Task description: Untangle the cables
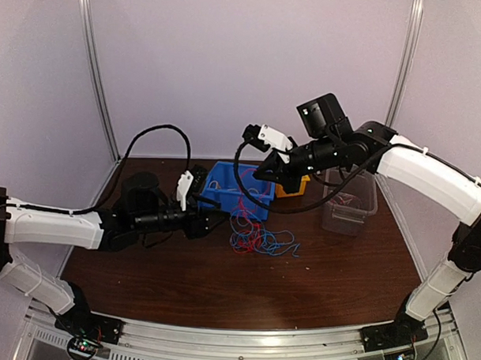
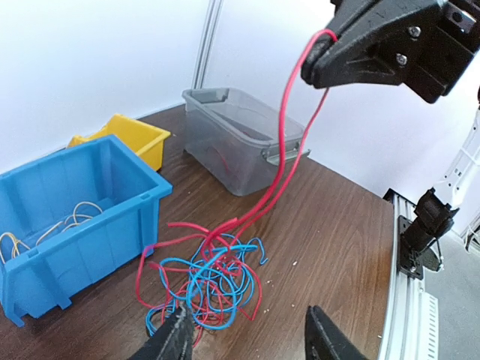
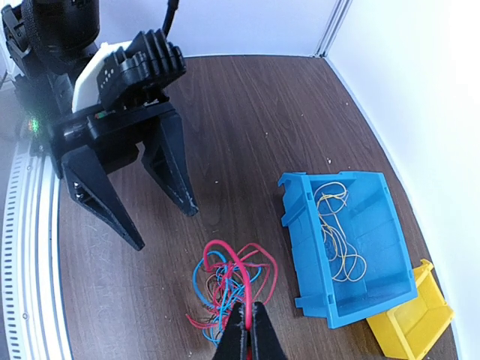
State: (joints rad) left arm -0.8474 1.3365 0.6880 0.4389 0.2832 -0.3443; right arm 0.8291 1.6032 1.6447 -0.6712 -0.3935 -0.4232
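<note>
A tangle of red and blue cables (image 1: 256,239) lies on the table in front of the blue bin; it also shows in the left wrist view (image 2: 210,277) and the right wrist view (image 3: 229,281). My right gripper (image 1: 260,173) is shut on a red cable (image 2: 283,142) and holds it raised above the pile; in its own view its tips (image 3: 249,330) pinch the red strand. My left gripper (image 2: 247,334) is open and held up near the pile, its fingers clear of the strands. Yellow cables (image 3: 339,232) lie in the blue bin (image 3: 390,240).
A yellow bin (image 1: 301,187) stands to the right of the blue bin (image 1: 217,183). A clear plastic container (image 1: 350,214) sits at the right, also in the left wrist view (image 2: 225,135). White walls enclose the back and sides.
</note>
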